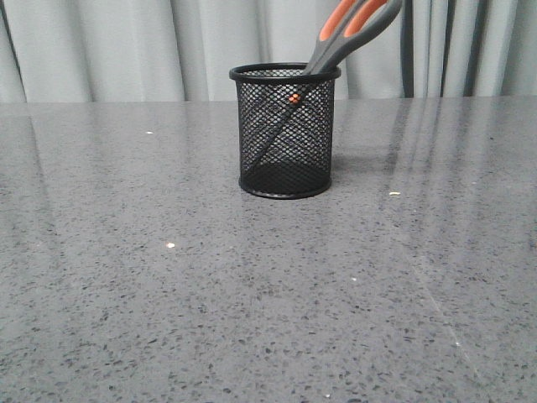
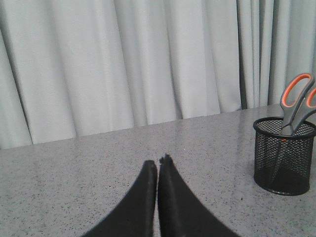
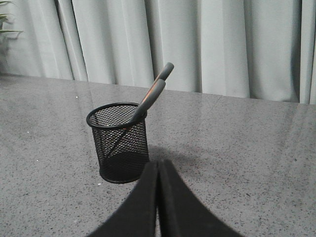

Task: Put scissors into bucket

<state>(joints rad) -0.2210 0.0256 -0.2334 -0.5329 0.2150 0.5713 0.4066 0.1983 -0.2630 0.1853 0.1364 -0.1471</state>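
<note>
**Scissors Rest in Mesh Cup as Both Arms Stand Clear**

The scissors (image 1: 336, 42) stand blades-down inside the bucket (image 1: 285, 134), leaning against its rim with the orange-lined handles poking well above it, on a grey speckled table (image 1: 168, 294) before pale curtains (image 2: 123, 64). The left gripper (image 2: 158, 165) and the right gripper (image 3: 158, 165) each have their fingers pressed together on nothing, both apart from the cup. By the look of things, the task is done. The scissors appear stiff and fairly light, top-heavy where they lean; the smooth handle loops would offer the surest hold. The wire cup looks light too, and a careless tug on the handles could tip it.
</note>
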